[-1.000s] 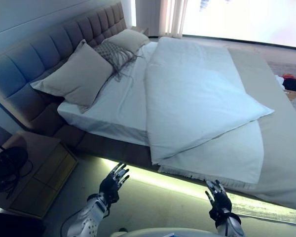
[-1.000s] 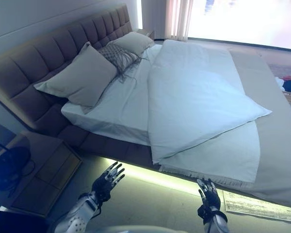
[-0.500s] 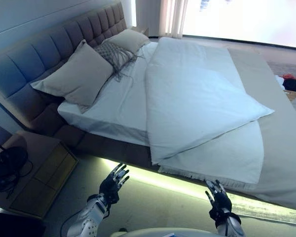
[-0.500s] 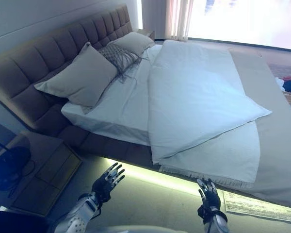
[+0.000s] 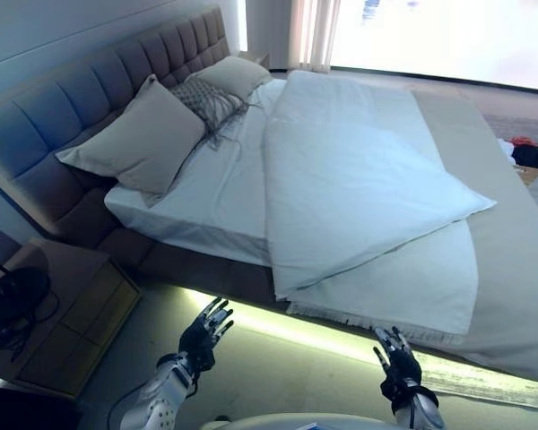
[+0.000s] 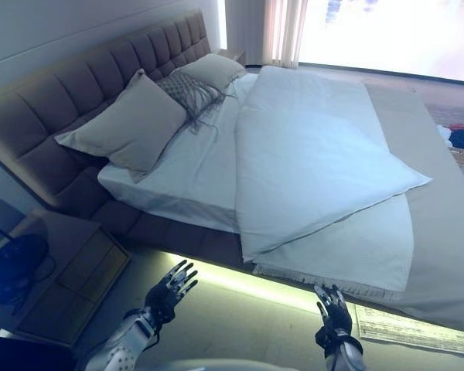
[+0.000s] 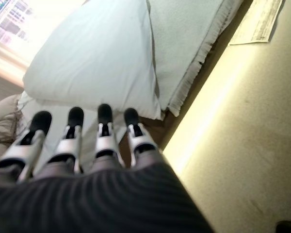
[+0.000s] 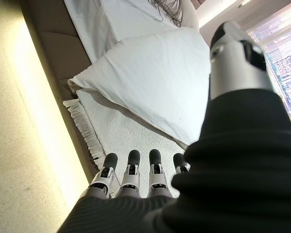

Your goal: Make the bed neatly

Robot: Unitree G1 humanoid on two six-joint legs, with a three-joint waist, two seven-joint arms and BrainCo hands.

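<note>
Leftmost, a wooden nightstand point(image 5: 67, 331) stands beside the bed point(image 5: 511, 269), with a dark round object point(image 5: 13, 296) on top. Against the padded headboard point(image 5: 90, 98) leans a large beige pillow point(image 5: 139, 134), then a patterned cushion point(image 5: 206, 97) with loose threads, then a second beige pillow point(image 5: 233, 73) nearest the curtain point(image 5: 314, 31).

Across the mattress the white sheet point(image 5: 206, 188) lies bare on the headboard side. Next to it lies the white duvet point(image 5: 359, 179), its long axis running from the window end toward the robot, with one corner pointing out over the grey bedspread point(image 5: 520, 233) to the right. Under its near edge, a white fringed blanket point(image 5: 403, 287) hangs over the bed's lit side.

Below, the left hand point(image 5: 202, 336) is raised over the floor point(image 5: 287, 367), fingers straight and spread, holding nothing, apart from the bedding. Further right, the right hand point(image 5: 394, 363) is likewise spread and empty, just short of the blanket's fringe. A patterned rug lies on the floor beside it. Far right, a small box point(image 5: 529, 159) holds dark and red items.
</note>
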